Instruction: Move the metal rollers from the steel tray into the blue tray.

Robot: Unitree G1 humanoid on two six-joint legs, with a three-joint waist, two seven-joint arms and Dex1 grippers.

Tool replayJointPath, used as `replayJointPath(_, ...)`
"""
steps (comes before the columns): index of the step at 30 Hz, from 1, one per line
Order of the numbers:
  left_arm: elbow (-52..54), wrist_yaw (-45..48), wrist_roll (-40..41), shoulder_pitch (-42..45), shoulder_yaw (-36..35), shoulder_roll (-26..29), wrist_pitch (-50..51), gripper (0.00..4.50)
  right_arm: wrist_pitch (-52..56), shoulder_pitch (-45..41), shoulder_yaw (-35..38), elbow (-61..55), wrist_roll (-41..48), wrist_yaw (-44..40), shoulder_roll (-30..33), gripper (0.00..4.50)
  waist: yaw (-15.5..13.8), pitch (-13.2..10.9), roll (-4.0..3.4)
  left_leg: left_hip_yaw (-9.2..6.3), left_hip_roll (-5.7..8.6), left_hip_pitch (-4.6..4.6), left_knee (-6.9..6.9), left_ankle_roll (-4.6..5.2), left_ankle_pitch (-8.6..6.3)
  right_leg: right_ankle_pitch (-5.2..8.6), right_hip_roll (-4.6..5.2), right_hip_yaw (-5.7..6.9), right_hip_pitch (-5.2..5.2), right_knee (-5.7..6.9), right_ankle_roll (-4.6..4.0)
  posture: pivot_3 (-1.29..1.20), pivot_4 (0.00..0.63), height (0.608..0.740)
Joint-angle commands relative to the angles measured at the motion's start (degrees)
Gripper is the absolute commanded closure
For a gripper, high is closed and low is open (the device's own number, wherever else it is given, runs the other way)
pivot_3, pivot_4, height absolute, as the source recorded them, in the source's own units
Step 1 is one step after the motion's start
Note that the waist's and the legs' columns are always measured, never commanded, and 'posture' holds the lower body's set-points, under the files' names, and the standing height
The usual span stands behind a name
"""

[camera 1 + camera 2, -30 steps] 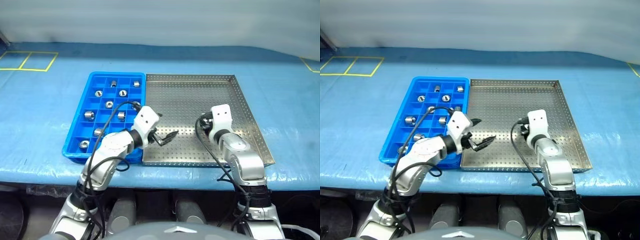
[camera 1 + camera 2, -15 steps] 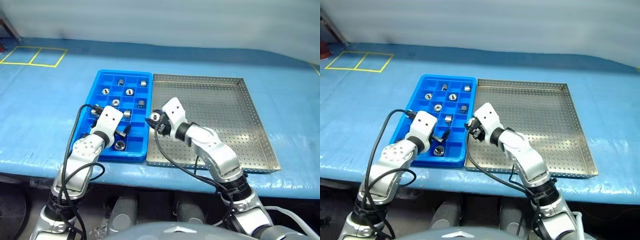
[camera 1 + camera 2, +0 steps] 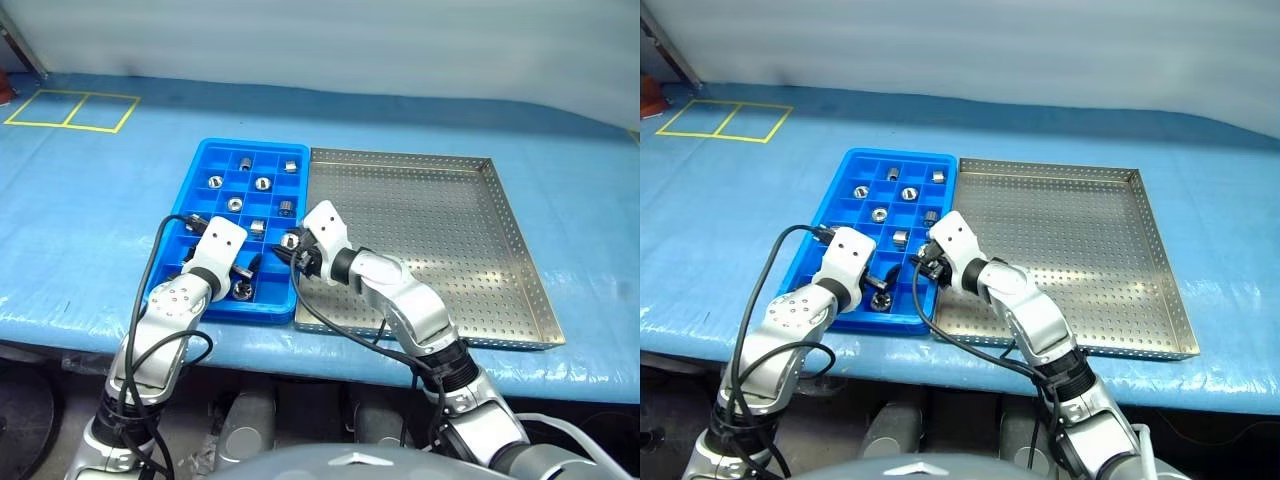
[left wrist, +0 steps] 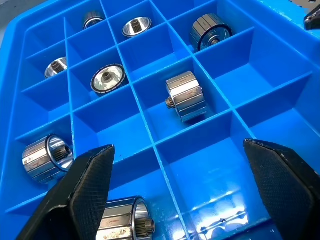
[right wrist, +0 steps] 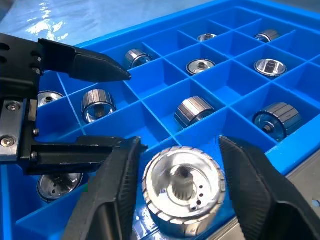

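The right gripper [image 5: 182,197] hangs over the blue tray [image 3: 205,160], at the tray's long side that lies against the steel tray [image 3: 520,260], with a metal roller [image 5: 183,189] between its jaws; in the right wrist view the jaws stand to either side of the roller, and I cannot tell whether they still pinch it or have begun to let go. It is held above an empty compartment near the tray's corner nearest the robot, which looks like the reason for that spot: each roller gets a cell of its own. The other metal rollers [image 4: 185,95] already lie one to a cell, spread across the grid from the far end toward the near end. The left gripper [image 4: 177,180] hovers low over the near end of the same tray with its jaws spread wide and nothing between them, probably kept clear while the right arm sets its piece down. The steel tray's perforated floor shows no rollers, so this may well be the last one. Both trays sit side by side, touching, on the blue-covered bench [image 3: 80,210], toward its near edge.
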State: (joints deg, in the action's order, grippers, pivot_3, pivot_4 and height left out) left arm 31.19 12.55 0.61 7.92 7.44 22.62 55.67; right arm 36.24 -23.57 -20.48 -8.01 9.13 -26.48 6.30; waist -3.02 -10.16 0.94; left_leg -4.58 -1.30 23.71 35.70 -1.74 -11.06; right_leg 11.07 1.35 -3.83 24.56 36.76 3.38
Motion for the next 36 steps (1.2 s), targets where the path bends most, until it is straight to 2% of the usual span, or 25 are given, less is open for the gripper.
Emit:
replayJointPath(1,1.6,0.2,-0.6,0.8,1.3,-0.1,-1.1,0.0,-3.1,-0.6,1.3,-1.6,-0.1,0.8,-1.1,0.89,0.0,0.0,0.0,0.0,0.0,0.0,0.0,0.0,0.0,0.0,0.0,0.0,0.0,0.0,0.0,0.28,0.15,0.74)
replayJointPath(5,0.1,0.2,-0.5,2.0,2.4,-1.4,-2.8,0.0,-3.8,0.1,6.2,-4.2,1.4,3.2,-1.9,0.89,-0.4,0.0,0.0,0.0,0.0,0.0,0.01,-0.01,0.0,0.0,0.0,0.0,0.0,0.0,0.0,0.27,0.15,0.74)
replayJointPath(9,-1.8,1.1,1.3,3.7,2.0,-4.9,-7.4,0.0,-4.6,1.9,12.3,-7.6,1.0,5.5,1.1,0.89,-1.5,0.0,0.0,-0.01,0.04,0.07,0.07,-0.02,0.01,-0.01,0.05,0.02,-0.01,-0.05,0.02,0.25,0.15,0.74)
replayJointPath(12,-3.2,4.0,3.4,4.5,1.8,-6.4,-12.0,0.0,-5.2,4.8,17.0,-9.6,1.3,4.1,6.3,0.89,-1.6,0.0,0.01,0.05,0.08,0.12,0.06,-0.03,0.01,-0.05,0.12,0.01,-0.04,-0.24,0.09,0.22,0.15,0.74)
replayJointPath(17,-5.7,10.0,5.4,5.1,3.2,-4.7,-17.7,0.0,-5.6,11.5,22.8,-10.9,4.4,-3.1,16.9,0.89,-0.8,0.0,0.0,0.09,0.06,0.11,-0.11,-0.02,0.01,-0.06,0.11,-0.02,-0.04,-0.41,0.09,0.18,0.15,0.74)
replayJointPath(19,-6.5,12.1,7.1,5.3,2.7,-4.5,-19.4,0.0,-6.2,14.0,24.3,-10.8,4.4,-4.6,20.1,0.51,0.0,0.0,0.0,0.11,0.04,0.1,-0.15,-0.01,0.0,-0.05,0.09,-0.03,-0.02,-0.42,0.08,0.17,0.15,0.74)
replayJointPath(21,-7.3,14.1,9.0,5.4,1.8,-4.8,-20.9,0.0,-6.7,16.3,25.5,-12.2,5.5,-6.4,22.2,0.01,0.6,0.0,-0.01,0.11,0.04,0.1,-0.14,0.0,0.0,-0.05,0.09,-0.04,-0.03,-0.42,0.08,0.16,0.15,0.74)
replayJointPath(25,-7.3,17.8,11.9,5.2,1.8,-4.3,-22.4,0.0,-6.4,18.9,26.9,-15.7,8.3,-8.4,23.7,0.01,1.7,0.0,-0.01,0.12,0.03,0.08,-0.07,0.0,0.0,-0.06,0.07,-0.06,-0.05,-0.38,0.1,0.14,0.15,0.74)
replayJointPath(28,-7.5,16.6,13.2,5.5,0.6,-5.6,-20.6,0.0,-6.1,19.7,27.1,-16.6,8.3,-8.1,24.1,0.01,2.1,0.0,-0.01,0.11,0.03,0.07,0.04,0.0,0.0,-0.07,0.07,-0.06,-0.1,-0.36,0.12,0.13,0.15,0.74)
replayJointPath(36,-7.8,17.8,13.3,5.5,1.5,-4.2,-20.5,0.0,-6.2,19.6,26.0,-17.2,7.6,-8.0,24.9,0.01,2.1,0.0,0.0,0.11,0.04,0.09,0.18,0.0,0.0,-0.1,0.08,-0.07,-0.15,-0.36,0.17,0.13,0.15,0.74)
